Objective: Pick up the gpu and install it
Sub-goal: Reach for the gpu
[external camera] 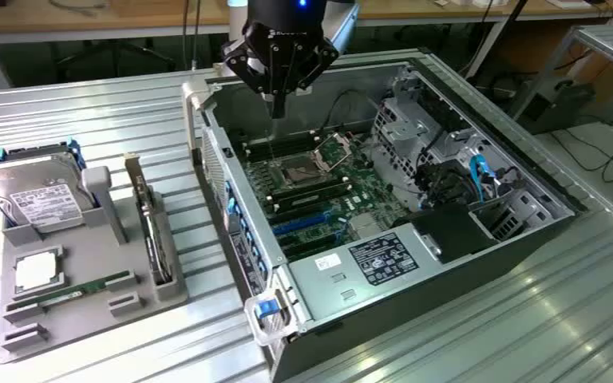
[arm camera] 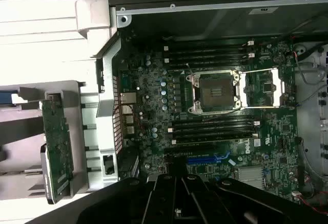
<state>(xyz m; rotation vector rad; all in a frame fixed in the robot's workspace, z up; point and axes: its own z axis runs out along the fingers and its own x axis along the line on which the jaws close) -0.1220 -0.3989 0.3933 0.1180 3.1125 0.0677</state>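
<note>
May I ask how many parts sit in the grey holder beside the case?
4: hard drive at the exterior view's left, gpu standing nearest the case, square chip and RAM stick in front of the drive.

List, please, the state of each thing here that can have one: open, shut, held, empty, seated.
claw: shut, holding nothing, above the open case.
gpu: not held, standing on edge in the gray holder, outside the case.
computer case: side open, board exposed.
CPU socket: frame flipped open.
blue slot: empty.
hard drive: propped in the holder.
RAM stick: standing on edge in the holder.
</note>
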